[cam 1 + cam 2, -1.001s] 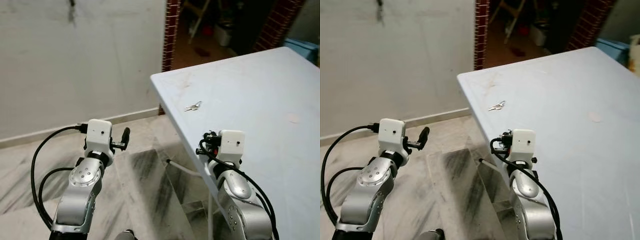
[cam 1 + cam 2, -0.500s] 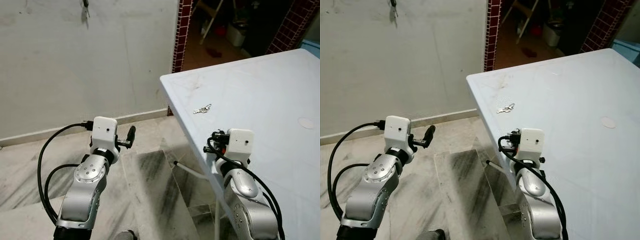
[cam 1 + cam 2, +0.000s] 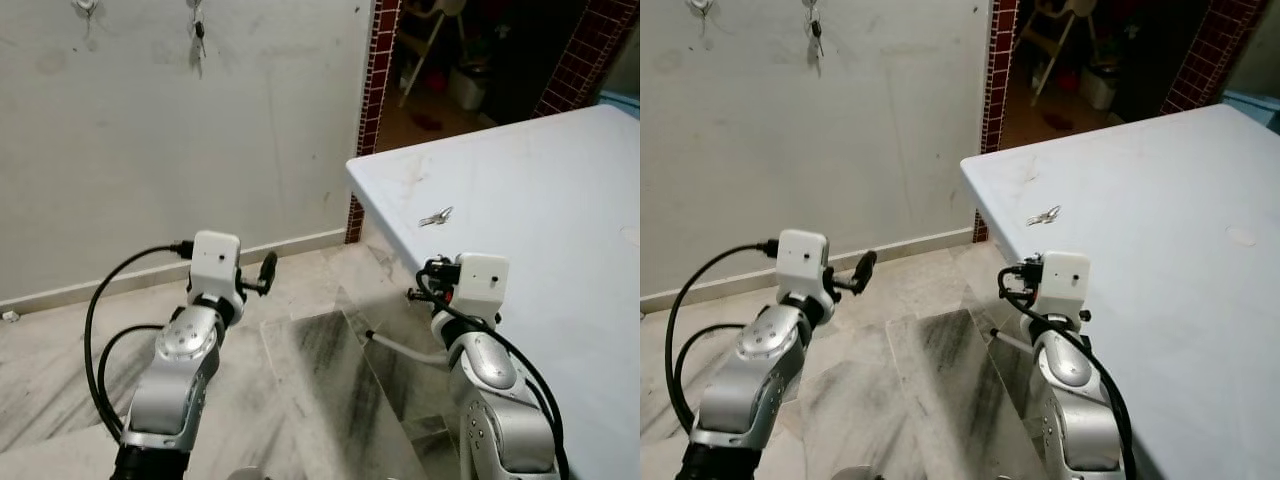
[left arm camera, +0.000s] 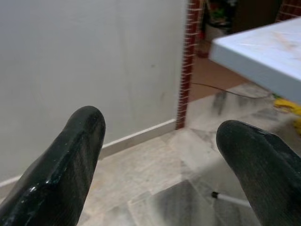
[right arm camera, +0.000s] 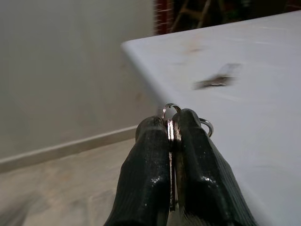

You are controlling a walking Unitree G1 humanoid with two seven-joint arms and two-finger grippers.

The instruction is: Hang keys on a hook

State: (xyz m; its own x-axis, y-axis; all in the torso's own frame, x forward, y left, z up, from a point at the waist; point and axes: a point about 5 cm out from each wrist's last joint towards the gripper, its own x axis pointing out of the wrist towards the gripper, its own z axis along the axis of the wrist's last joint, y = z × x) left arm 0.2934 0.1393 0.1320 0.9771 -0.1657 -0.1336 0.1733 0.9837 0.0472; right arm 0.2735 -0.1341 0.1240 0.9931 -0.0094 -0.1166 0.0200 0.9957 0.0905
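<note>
Turning left toward the wall (image 3: 150,150), with the whole head view sliding: the table (image 3: 560,200) is drifting off to the right of the wall and two hooks are coming into sight at the wall's top edge, where a second ago only one dark mark was showing. One hook (image 3: 85,6) is looking bare, the other hook (image 3: 198,30) is already carrying a dark bunch hanging down the wall. The camera is doing the moving, not the things.

The right gripper (image 5: 172,123) is pressing its two fingers (image 5: 146,165) together on the keys (image 5: 171,129), a thin metal blade pinched flat between the pads with the ring poking out past the tips; it is sitting just off the table's near corner, well below the hooks on the wall. A second set of spare keys (image 3: 435,216) is lying flat on the table, near the edge that faces the wall, untouched.

The left gripper (image 4: 160,141) is hanging spread wide, holding nothing, aiming at the base of the wall.

Meaning for the task: pickup is looking done, the target is now in sight, and the approach and the lift to the bare hook are not yet made
</note>
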